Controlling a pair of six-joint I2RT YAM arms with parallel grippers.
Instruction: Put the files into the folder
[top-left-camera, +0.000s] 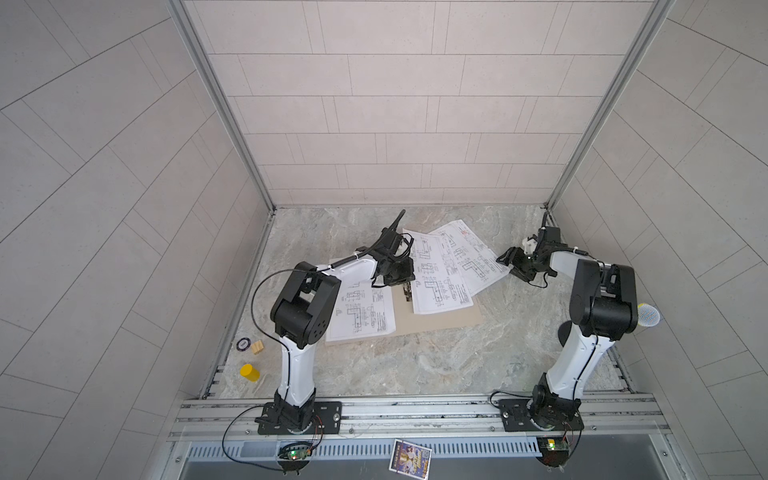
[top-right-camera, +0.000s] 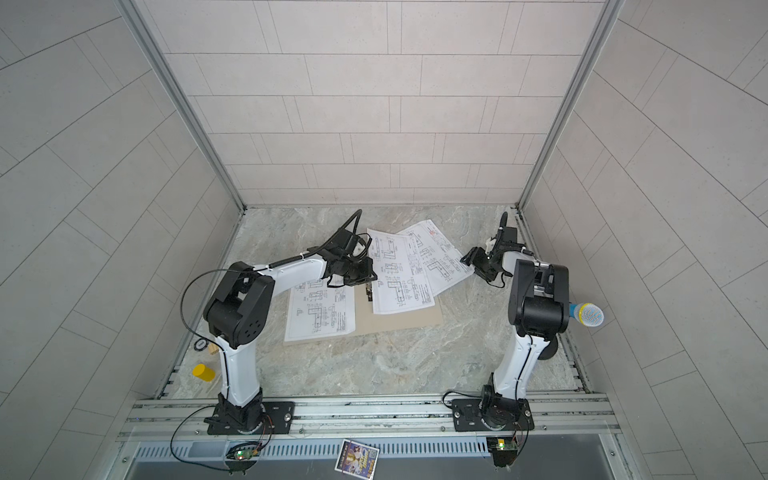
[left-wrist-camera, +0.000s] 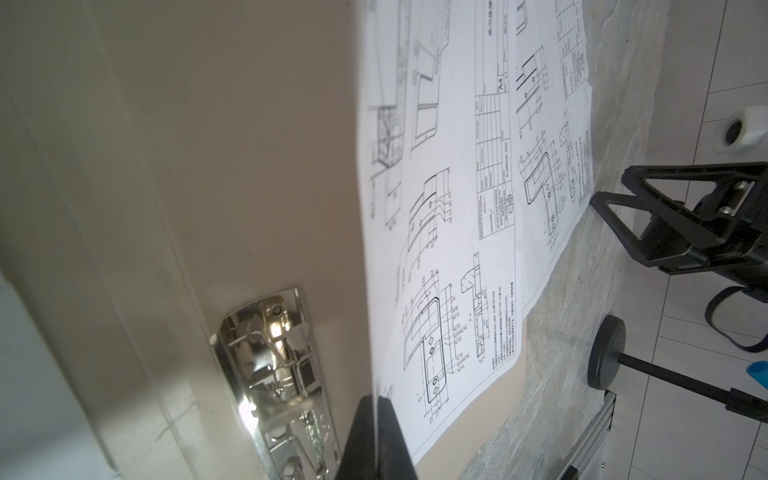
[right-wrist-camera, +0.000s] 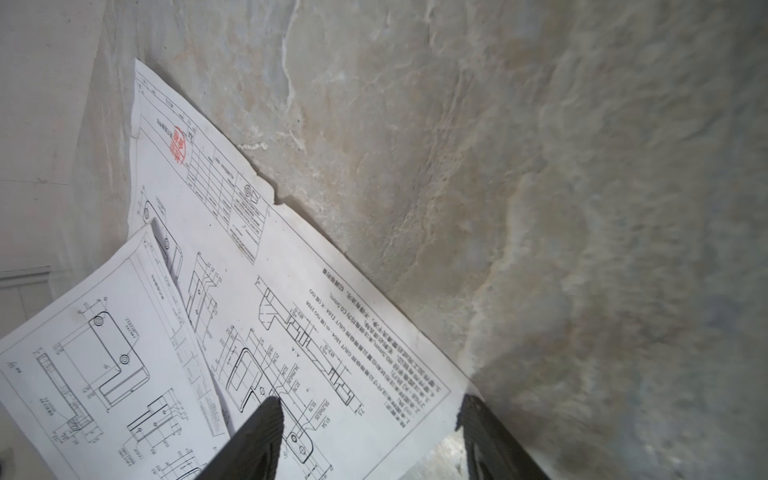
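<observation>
L gripper (left-wrist-camera: 376, 434) is pinched shut on the edge of one of the white paper files (top-left-camera: 440, 274) w/ black line drawings, lying partly on the open tan cardboard folder (top-left-camera: 440, 322) on the grey marble table (top-left-camera: 415, 365), & R gripper (right-wrist-camera: 370, 405) has its jaws apart around the corner of the outermost sheet.

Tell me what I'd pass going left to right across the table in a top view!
Yellow cylinder → left sheet → middle sheet → right gripper → microphone.
</observation>
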